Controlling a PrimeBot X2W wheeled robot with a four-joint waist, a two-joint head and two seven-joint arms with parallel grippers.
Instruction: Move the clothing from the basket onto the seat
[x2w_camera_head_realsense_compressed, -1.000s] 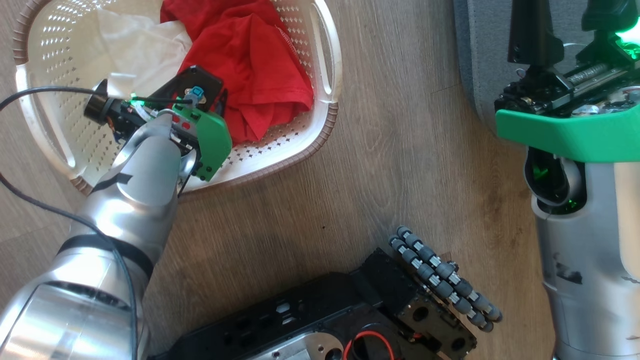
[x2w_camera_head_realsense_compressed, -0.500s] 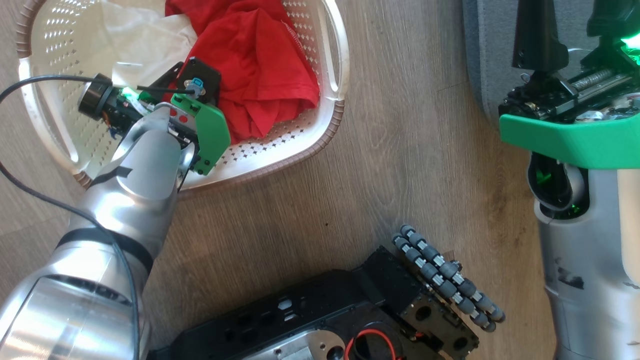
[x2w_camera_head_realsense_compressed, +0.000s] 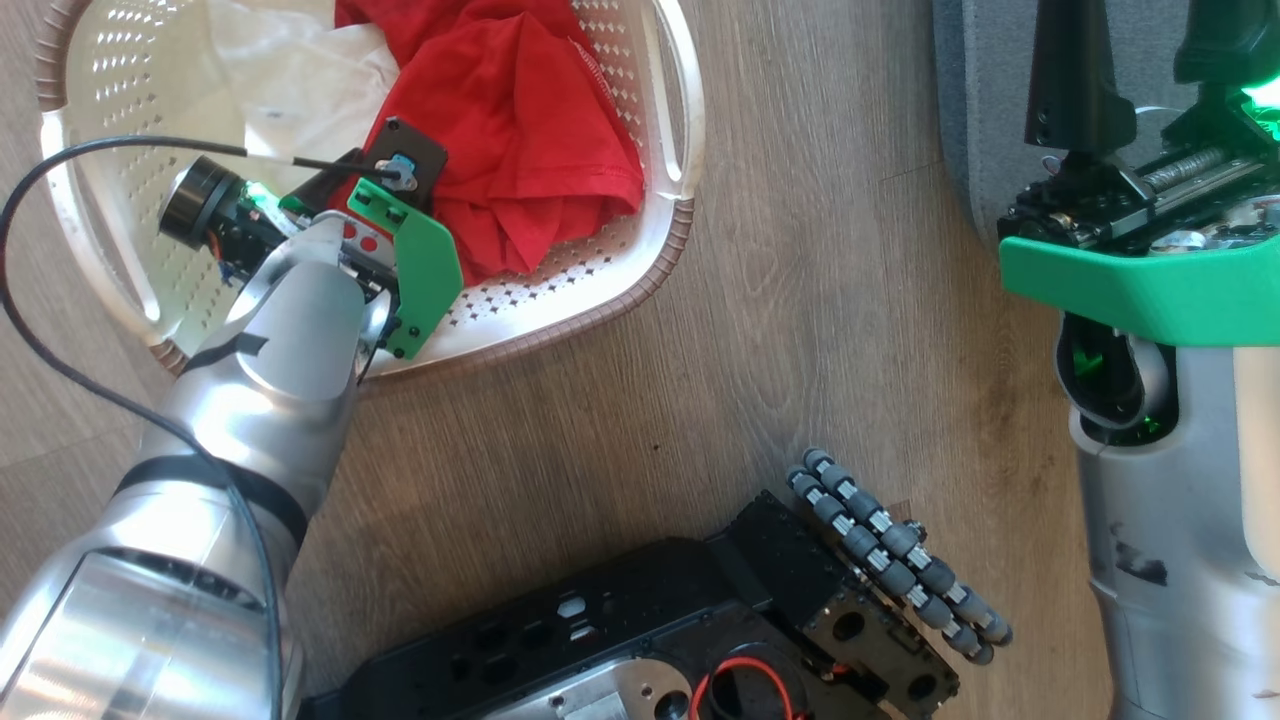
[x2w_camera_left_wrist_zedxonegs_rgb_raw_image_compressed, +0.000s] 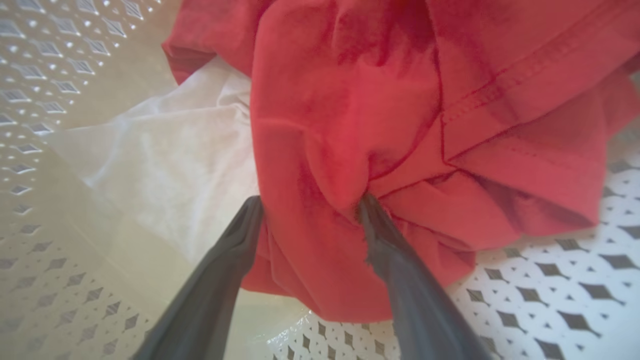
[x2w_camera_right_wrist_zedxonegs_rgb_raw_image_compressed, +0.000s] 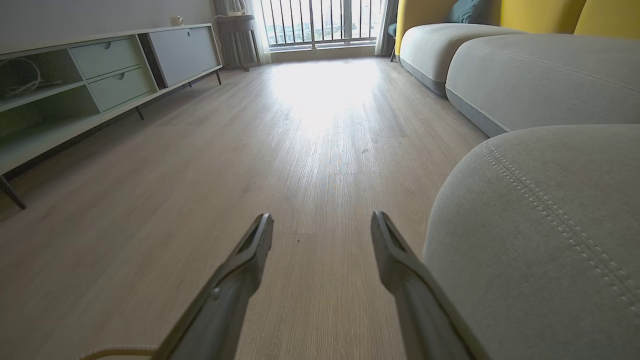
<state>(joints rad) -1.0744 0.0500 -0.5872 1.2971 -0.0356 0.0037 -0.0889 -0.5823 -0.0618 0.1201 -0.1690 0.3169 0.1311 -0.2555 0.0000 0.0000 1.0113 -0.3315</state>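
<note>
- Clothing (x2w_camera_head_realsense_compressed: 510, 140) location: inside the basket (x2w_camera_head_realsense_compressed: 690, 130), bunched in folds; red mass lies toward the wall nearest the seat (x2w_camera_head_realsense_compressed: 970, 120), white panel spreads over the other half of the basket floor
- Basket: stands on the wood floor (x2w_camera_head_realsense_compressed: 800, 330), well apart from the seat; cream perforated bottom bare at the near edge in the head view
- Left gripper (x2w_camera_left_wrist_zedxonegs_rgb_raw_image_compressed: 310, 205): reaches down into the basket; fingers spread apart, straddling a hanging fold of the red fabric (x2w_camera_left_wrist_zedxonegs_rgb_raw_image_compressed: 350, 125); one fingertip presses into a crease of the red cloth, the other sits at the seam where red meets white; the fold bulges between the fingers, not pinched
- Left wrist view: hem with stitching visible on the upper part of the garment; diamond holes of the basket (x2w_camera_left_wrist_zedxonegs_rgb_raw_image_compressed: 550, 280) below and beside it
- Right gripper (x2w_camera_right_wrist_zedxonegs_rgb_raw_image_compressed: 322, 222): fingers apart, nothing between them; held just beside the rounded corner of the seat (x2w_camera_right_wrist_zedxonegs_rgb_raw_image_compressed: 540, 240), above the floor
- Seat: grey cushion, double stitching along the edge; surface bare where visible
</note>
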